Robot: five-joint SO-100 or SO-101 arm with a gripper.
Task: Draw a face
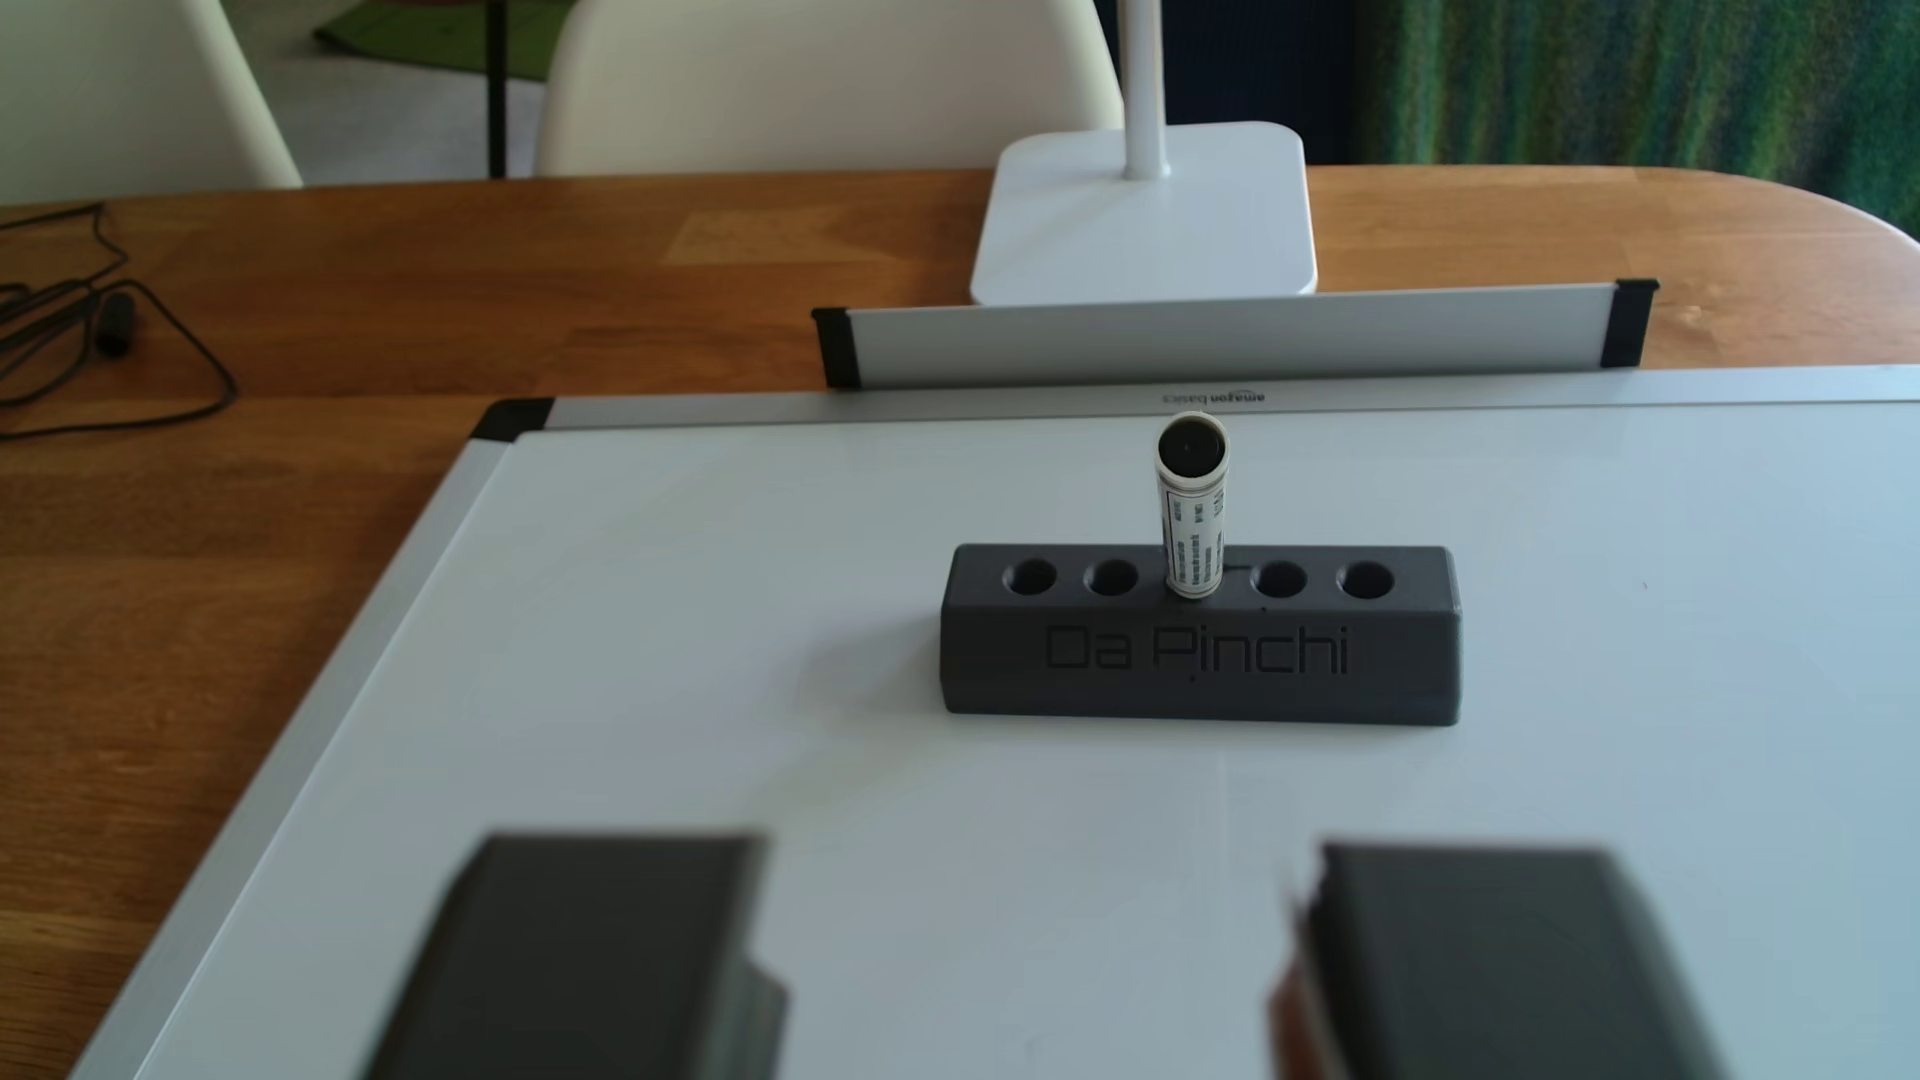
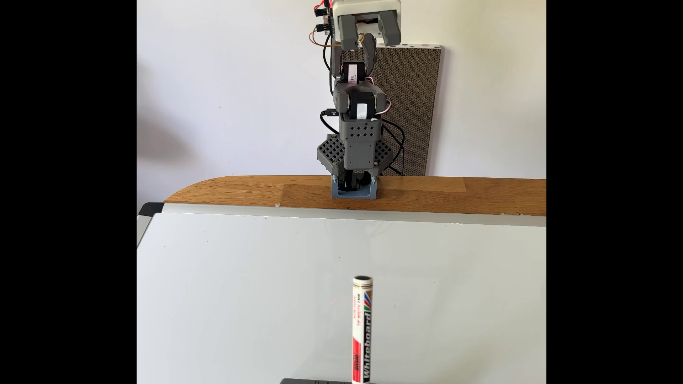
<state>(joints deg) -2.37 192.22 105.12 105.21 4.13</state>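
The whiteboard marker [image 1: 1192, 509] is standing upright in the middle hole of the dark holder [image 1: 1200, 649] on the whiteboard [image 1: 727, 623]. It is looking light, stiff and slick; best pinched mid-barrel. The gripper [image 1: 1023, 966] is hovering well back, fingers [image 1: 582, 955] spread apart.

The arm [image 2: 356, 122] stands folded upright on its base at the far edge of the wooden table [image 2: 229, 192], in front of a white wall. Its gripper [image 2: 369, 31] is raised at the top of the frame, the two grey fingers [image 2: 347, 33] apart with nothing between them. A brown cardboard panel [image 2: 414, 110] leans against the wall behind the arm. The whiteboard [image 2: 240, 295] lies on the table, its surface unmarked. Near the bottom edge a whiteboard marker [image 2: 362, 332] stands upright in a dark holder [image 2: 314, 381], well apart from the gripper.
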